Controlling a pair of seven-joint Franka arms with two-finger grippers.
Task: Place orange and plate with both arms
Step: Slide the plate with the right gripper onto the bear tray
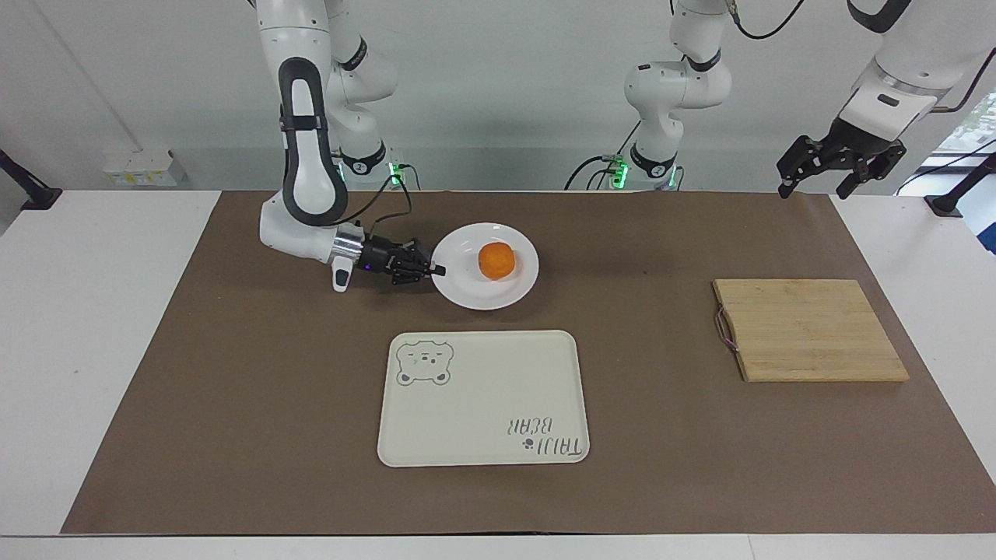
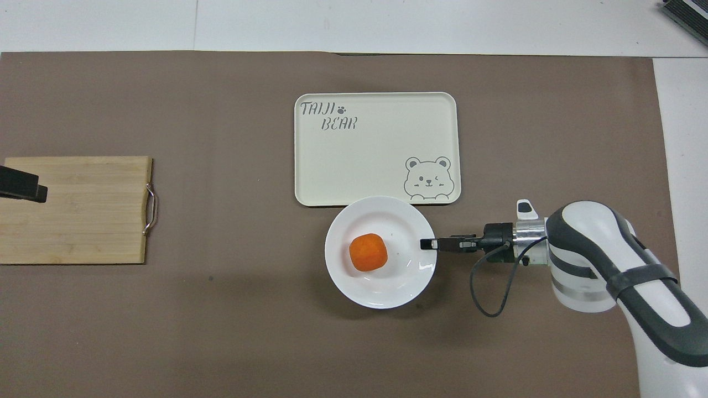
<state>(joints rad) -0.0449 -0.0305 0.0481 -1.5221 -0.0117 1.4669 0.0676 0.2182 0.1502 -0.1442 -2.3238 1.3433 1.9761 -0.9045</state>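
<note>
The white plate [image 1: 467, 292] [image 2: 398, 287] is lifted off the brown mat and casts a shadow on it. Its edge overlaps the tray's nearer edge in the overhead view. The orange [image 1: 496, 260] [image 2: 368, 252] lies in the plate's hollow. My right gripper [image 1: 437, 270] [image 2: 425, 244] comes in level from the right arm's end and is shut on the plate's rim. My left gripper [image 1: 815, 177] hangs open, high over the mat's corner at the left arm's end, with nothing between its fingers; only its black tip [image 2: 22, 185] shows in the overhead view.
A cream rectangular tray [image 1: 482, 398] [image 2: 376, 148] with a bear drawing lies mid-table, farther from the robots than the plate. A bamboo cutting board [image 1: 808, 329] [image 2: 74, 209] with a metal handle lies toward the left arm's end.
</note>
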